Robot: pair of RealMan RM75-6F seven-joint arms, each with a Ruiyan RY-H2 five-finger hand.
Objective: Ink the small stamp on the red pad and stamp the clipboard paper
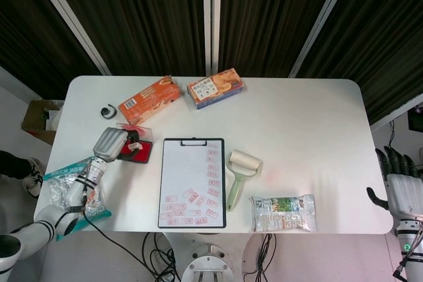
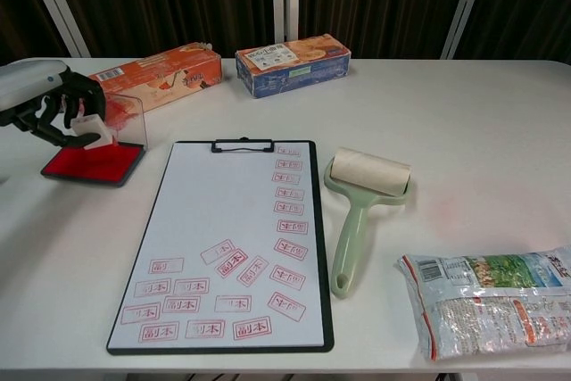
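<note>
Head view: left hand [image 1: 111,142] grips the small stamp [image 1: 134,145] over the red pad [image 1: 136,152], left of the clipboard [image 1: 193,182]; whether stamp touches pad can't be told. Right hand [image 1: 402,189] off the table's right edge, empty, fingers apart. Chest view: left hand [image 2: 55,106] fingers curled around small stamp [image 2: 92,132], above red pad [image 2: 94,162]; clipboard paper [image 2: 234,238] carries red prints.

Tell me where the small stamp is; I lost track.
Held by the left hand, the small stamp sits over the red pad, left of the clipboard.
</note>
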